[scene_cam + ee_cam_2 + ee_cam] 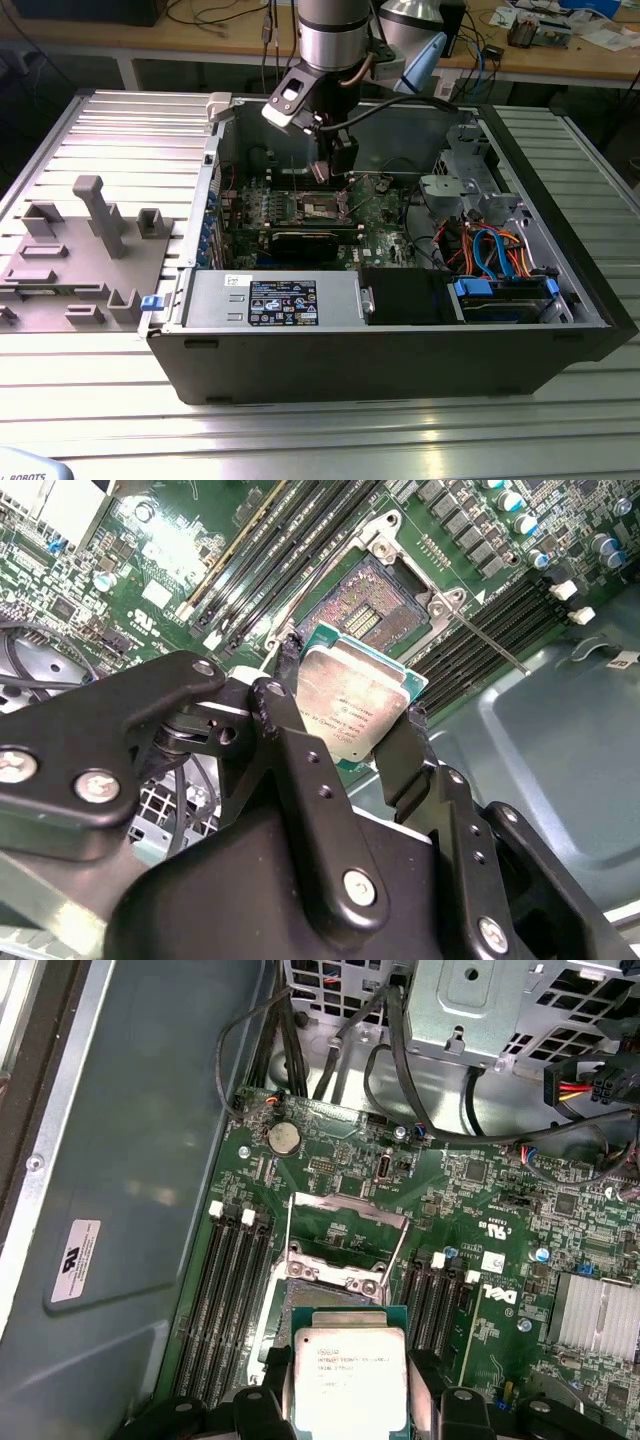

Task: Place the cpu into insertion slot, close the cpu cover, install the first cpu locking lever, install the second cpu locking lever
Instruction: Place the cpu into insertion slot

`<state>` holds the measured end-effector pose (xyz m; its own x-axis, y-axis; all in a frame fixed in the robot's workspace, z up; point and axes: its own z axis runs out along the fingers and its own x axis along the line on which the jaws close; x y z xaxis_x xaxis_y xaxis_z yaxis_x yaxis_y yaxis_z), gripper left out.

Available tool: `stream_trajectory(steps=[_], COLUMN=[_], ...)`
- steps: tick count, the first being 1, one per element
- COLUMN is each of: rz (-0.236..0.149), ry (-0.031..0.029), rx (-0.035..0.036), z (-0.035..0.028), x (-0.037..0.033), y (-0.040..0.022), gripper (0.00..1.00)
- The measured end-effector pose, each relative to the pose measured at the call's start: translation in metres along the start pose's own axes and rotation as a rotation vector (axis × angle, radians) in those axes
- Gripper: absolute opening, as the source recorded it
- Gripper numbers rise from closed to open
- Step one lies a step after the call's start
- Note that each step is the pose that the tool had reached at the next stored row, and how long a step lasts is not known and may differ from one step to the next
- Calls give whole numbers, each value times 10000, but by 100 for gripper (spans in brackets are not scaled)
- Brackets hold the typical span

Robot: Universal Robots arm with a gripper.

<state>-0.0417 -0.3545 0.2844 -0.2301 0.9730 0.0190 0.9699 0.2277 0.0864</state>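
On the ribbed worktop (320, 440) lies an open computer case (400, 340), and the gripper (335, 165) hangs inside it above the green circuit board (380, 215). In the second wrist view the gripper (350, 688) is spread wide to hold the cpu (355, 702), pinched at two opposite edges with its silvery top facing the camera. The cpu cover (340, 1205) stands swung open just beyond the gripper. The insertion slot (365, 605) lies bare just past the cpu and below it, flanked by long black memory slots (235, 1300).

The chip is not yet seated. Placing it well probably means holding it level, squaring its edges to the slot's rim, and coming straight down without sliding across the contacts.

The cpu (348, 1380) covers the slot's edge nearest the gripper. How far it hangs above the slot cannot be judged, nor which corner carries its alignment mark. A thin lever (485, 640) shows beside the slot; the other is hard to make out.
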Motion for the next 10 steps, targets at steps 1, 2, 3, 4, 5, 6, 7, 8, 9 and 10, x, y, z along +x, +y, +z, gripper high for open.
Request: stream_trajectory(steps=[1, 2, 3, 4, 5, 6, 7, 8, 9, 10], rz=[28, 71, 98, 146, 178, 209, 240, 268, 295, 324], ry=[-3, -6, -8, -12, -15, -18, -21, -23, -25, -28], rx=[-1, -2, -2, -3, -4, -4, -5, -5, -6, -6], z=[0, 0, 0, 0, 0, 0, 0, 0, 0, 0], x=[0, 0, 0, 0, 0, 0, 0, 0, 0, 0], y=[0, 0, 0, 0, 0, 0, 0, 0, 0, 0], gripper=[55, 55, 55, 55, 55, 55, 55, 55, 55, 55])
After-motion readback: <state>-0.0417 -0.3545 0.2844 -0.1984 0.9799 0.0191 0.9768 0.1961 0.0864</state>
